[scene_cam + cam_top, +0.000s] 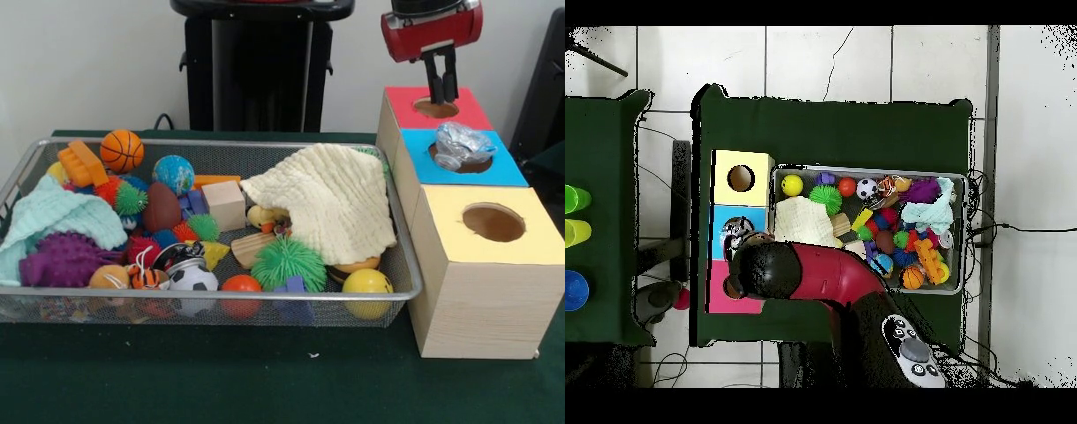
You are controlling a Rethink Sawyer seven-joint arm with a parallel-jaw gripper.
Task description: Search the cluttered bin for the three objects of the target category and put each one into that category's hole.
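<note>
My gripper (pixel 440 87) hung over the red-topped box (pixel 468 110), fingertips close together at its hole (pixel 436 109), nothing visibly held; fingers looked closed. A crumpled clear plastic bottle sat wedged in the hole of the blue-topped box (pixel 508 168), sticking up above the top. The yellow-topped box (pixel 530 225) stood nearest the camera, its hole showing nothing inside. The wire-mesh bin (pixel 212 300), left of the boxes, held spiky balls, a mini basketball (pixel 122 150), a wooden block (pixel 224 204) and a cream cloth (pixel 331 199).
</note>
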